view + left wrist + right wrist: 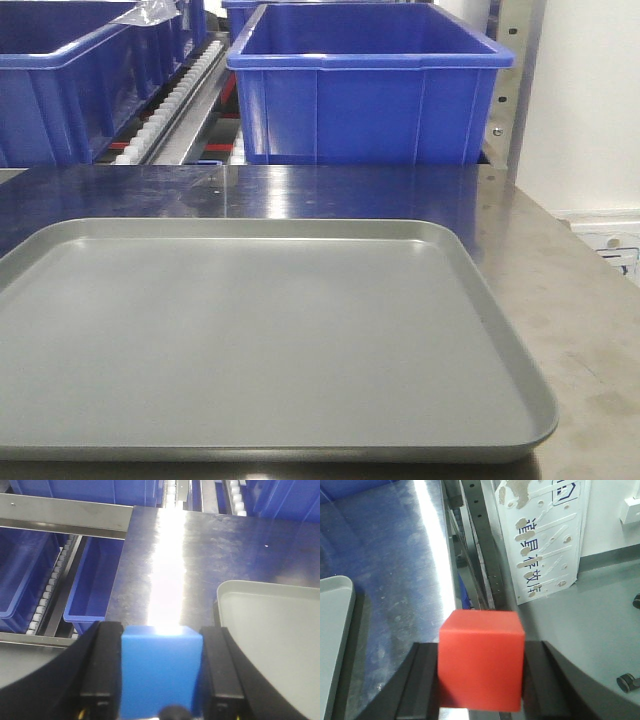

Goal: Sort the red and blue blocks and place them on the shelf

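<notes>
In the left wrist view, my left gripper (162, 635) is shut on the blue block (161, 672), which fills the gap between the black fingers (102, 665) above the steel tabletop. In the right wrist view, my right gripper (481, 650) is shut on the red block (481, 657), held over the tabletop's right edge. The shelf shows in the front view as roller tracks (180, 100) and blue crates (365, 85) behind the table, and its flat steel rail (65, 514) lies at the upper left of the left wrist view. Neither gripper nor block appears in the front view.
A shallow grey tray (500, 340) covers most of the steel tabletop (560, 290) in the front view; its corner (225, 587) lies right of the left gripper. Lower blue crates (92, 585) sit left of the table. A white sign (545, 540) stands right of the table.
</notes>
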{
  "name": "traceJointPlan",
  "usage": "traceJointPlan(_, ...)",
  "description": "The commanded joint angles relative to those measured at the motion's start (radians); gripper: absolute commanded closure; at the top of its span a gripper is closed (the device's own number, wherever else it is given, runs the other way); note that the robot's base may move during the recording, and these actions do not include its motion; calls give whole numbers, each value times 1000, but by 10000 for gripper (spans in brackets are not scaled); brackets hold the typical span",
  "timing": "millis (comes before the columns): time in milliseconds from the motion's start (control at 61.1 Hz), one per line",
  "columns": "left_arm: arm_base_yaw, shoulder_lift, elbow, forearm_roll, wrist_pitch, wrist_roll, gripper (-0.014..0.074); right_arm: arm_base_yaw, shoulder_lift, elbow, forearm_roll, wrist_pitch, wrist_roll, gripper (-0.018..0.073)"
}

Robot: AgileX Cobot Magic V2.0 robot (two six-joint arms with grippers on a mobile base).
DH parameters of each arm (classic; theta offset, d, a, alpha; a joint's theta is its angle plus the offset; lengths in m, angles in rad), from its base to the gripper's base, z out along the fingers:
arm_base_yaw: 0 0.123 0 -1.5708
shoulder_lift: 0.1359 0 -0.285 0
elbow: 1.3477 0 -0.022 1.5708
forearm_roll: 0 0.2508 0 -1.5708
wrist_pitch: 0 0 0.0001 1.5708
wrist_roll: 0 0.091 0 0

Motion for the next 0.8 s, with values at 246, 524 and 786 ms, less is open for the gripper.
traceJointPlan(246,1,5,-28,5,-73,-7,472,-5,2,-26,-4,-80,-7,492)
traceJointPlan(524,1,5,-28,5,-73,-7,472,-5,2,-26,-4,-80,-7,492)
traceJointPlan(786,1,5,-28,5,-73,-7,472,-5,2,-26,-4,-80,-7,492)
